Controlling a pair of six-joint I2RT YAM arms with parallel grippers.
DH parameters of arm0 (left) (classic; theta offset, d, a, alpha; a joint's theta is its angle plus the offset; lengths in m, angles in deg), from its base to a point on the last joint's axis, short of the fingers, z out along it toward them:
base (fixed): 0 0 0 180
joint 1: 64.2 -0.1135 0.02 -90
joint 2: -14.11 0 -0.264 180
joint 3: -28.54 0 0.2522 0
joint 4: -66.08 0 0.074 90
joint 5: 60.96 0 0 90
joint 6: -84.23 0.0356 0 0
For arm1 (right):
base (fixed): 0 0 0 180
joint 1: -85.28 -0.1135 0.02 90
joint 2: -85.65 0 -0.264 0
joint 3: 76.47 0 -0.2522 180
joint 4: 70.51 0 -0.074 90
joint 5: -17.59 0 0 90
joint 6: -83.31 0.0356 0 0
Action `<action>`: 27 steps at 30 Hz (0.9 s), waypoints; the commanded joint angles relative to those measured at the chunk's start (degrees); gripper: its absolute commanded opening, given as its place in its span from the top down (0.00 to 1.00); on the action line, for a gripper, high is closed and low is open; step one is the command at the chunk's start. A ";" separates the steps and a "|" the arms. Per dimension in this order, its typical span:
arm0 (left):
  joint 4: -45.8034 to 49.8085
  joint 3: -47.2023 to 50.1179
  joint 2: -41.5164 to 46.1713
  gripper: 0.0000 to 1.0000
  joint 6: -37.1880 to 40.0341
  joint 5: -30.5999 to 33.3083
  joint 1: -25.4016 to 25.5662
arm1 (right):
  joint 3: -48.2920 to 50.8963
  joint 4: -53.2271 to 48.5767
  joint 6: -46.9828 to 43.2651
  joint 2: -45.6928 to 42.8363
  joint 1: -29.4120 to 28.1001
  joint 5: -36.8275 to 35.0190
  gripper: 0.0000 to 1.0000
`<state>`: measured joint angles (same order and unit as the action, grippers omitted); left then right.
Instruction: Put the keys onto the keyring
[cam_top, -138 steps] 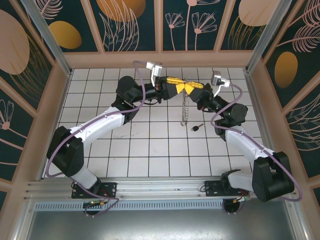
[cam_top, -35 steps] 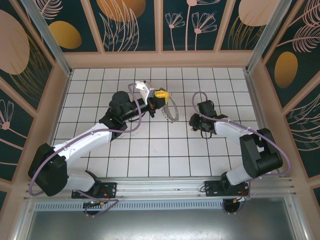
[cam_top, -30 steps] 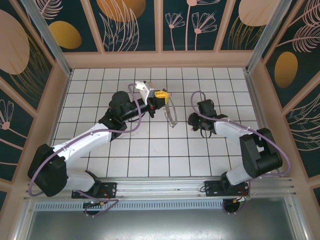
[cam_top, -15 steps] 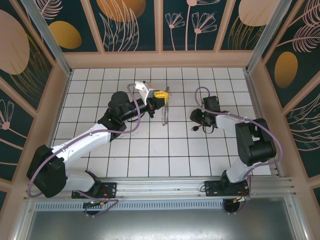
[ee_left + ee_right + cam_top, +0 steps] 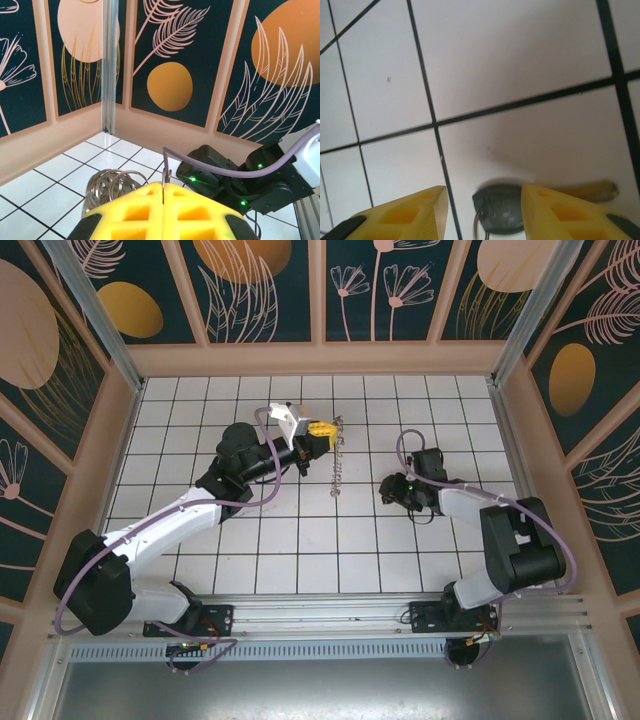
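Observation:
My left gripper (image 5: 322, 430) is raised over the far middle of the floor, its yellow fingers (image 5: 200, 212) shut on the thin wire of the keyring (image 5: 337, 466). The silvery chain-like loop dangles below it, and a bunch of its small rings (image 5: 112, 182) hangs just left of the fingertips. My right gripper (image 5: 394, 487) points down at the tiles to the right of the loop. In the right wrist view the gripper (image 5: 484, 190) is open over the key's black head (image 5: 501, 214), which lies on a tile close to the right finger. The blurred blade (image 5: 592, 190) sticks out to the right.
White tiles with black seams cover the floor (image 5: 300, 540), ringed by a low wooden rim and patterned wall panels (image 5: 250, 280). The right arm's black wrist (image 5: 235, 175) sits close in front of the left gripper. Purple cables run along both arms.
The right gripper has come nearer and lower, settling over the key. The hanging keyring has swung a little to the right. The left gripper has moved a little lower and closed.

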<state>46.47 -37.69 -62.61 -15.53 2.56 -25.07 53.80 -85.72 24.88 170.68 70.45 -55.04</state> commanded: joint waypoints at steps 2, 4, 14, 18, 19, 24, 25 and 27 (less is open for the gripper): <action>-3.69 0.44 1.62 1.00 -1.05 -0.27 0.27 | 1.95 -0.78 3.01 -6.06 -0.39 0.61 0.57; -3.98 0.48 1.54 1.00 -1.27 -0.36 0.33 | 1.36 -2.54 3.31 -8.79 -0.60 -2.22 0.57; -4.95 1.47 1.77 1.00 -1.69 -0.14 0.33 | -2.35 -10.58 2.62 -8.91 -4.69 -13.06 0.71; -4.93 1.63 1.99 1.00 -1.75 -0.24 0.28 | -2.86 -10.42 2.79 -7.16 -6.68 -14.79 0.71; -4.99 1.62 2.04 1.00 -1.74 -0.24 0.25 | -3.01 -10.38 2.80 -6.71 -7.16 -15.14 0.72; -5.13 1.84 2.19 1.00 -1.84 -0.30 0.33 | -3.41 -9.70 2.89 -4.07 -8.59 -16.21 0.72; -5.13 1.93 2.25 1.00 -1.78 -0.28 0.31 | -3.34 -9.41 2.88 -3.65 -8.79 -16.22 0.73; -5.13 2.10 2.37 1.00 -1.71 -0.25 0.31 | -3.32 -8.79 3.02 -2.95 -9.00 -16.06 0.74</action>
<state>45.47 -35.87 -62.40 -16.60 2.56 -25.07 52.03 -94.40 27.15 166.66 62.05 -69.53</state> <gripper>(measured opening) 0.045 0.269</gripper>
